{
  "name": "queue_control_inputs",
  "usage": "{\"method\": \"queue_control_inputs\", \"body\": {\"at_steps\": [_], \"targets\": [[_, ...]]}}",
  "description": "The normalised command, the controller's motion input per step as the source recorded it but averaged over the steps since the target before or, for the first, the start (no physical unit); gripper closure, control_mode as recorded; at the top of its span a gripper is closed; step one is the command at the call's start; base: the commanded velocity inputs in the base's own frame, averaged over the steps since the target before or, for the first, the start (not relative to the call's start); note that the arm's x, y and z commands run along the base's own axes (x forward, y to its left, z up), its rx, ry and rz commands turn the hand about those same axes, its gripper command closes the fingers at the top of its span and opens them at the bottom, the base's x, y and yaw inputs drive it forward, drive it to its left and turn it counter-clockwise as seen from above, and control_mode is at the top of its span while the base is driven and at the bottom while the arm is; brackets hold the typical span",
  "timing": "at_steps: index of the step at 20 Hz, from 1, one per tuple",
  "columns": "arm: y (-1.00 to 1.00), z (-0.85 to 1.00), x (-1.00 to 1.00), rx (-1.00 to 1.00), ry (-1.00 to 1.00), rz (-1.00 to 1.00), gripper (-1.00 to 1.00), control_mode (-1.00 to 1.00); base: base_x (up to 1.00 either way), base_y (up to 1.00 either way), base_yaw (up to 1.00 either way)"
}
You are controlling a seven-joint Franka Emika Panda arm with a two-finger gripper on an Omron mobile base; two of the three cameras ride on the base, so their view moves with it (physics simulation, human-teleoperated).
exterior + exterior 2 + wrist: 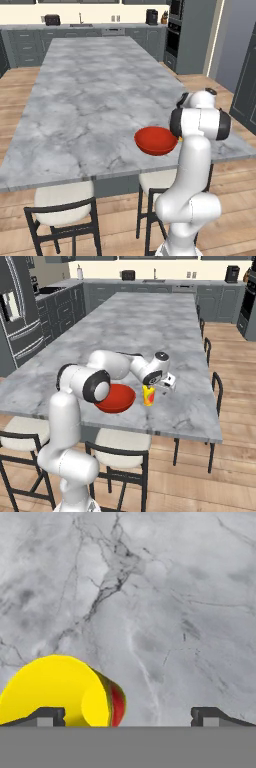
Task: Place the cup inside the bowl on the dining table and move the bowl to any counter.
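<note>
The red bowl rests near the front edge of the marble dining table. Just to its right stands the yellow cup, upright on the slab and apart from the bowl. My gripper hangs open just above the cup, a little to its right. In the hand view the cup sits beside the left fingertip, and bare marble fills the rest of the gap. In the left base view my own arm covers the cup and the gripper.
Two cushioned stools are tucked under the table's near edge. More chairs line its right side. A counter with a sink runs along the back wall. A fridge stands at far left.
</note>
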Motion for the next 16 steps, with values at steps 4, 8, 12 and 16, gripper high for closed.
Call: {"method": "queue_control_inputs", "body": {"at_steps": [4,8,12,16], "targets": [[0.0,-0.19,0.12,0.0,0.0,0.0,-1.0,-1.0,0.0,0.0,0.0],[0.0,-0.17,0.14,0.0,0.0,0.0,-1.0,-1.0,0.0,0.0,0.0],[0.0,-0.18,0.1,0.0,0.0,0.0,-1.0,-1.0,0.0,0.0,0.0],[0.0,-0.01,0.0,0.0,0.0,0.0,-1.0,-1.0,0.0,0.0,0.0]]}}
